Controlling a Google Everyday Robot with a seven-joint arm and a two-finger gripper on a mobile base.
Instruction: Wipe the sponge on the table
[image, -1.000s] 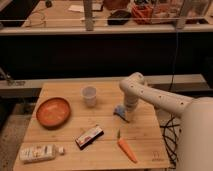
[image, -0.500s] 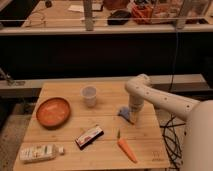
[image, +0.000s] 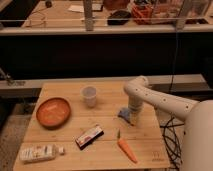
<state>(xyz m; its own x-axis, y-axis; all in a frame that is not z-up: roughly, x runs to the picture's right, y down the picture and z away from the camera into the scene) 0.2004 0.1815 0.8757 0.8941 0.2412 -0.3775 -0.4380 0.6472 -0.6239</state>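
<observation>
The light-blue sponge (image: 124, 113) lies on the bamboo table (image: 107, 90), right of centre. My gripper (image: 133, 119) points straight down right beside the sponge, touching its right side and low over the tabletop. The white arm bends in from the right, with its elbow (image: 138, 86) above the gripper. Part of the sponge is hidden behind the gripper.
A clear cup (image: 89, 96) stands left of the sponge, and an orange bowl (image: 52, 111) sits farther left. A dark snack packet (image: 90, 136), a carrot (image: 126, 149) and a white tube (image: 40, 151) lie along the front. A cluttered bench (image: 75, 20) runs behind; cables (image: 172, 135) hang at right.
The gripper and the sponge have shifted together to the right and slightly toward the front of the table. The arm's elbow has moved right as well.
</observation>
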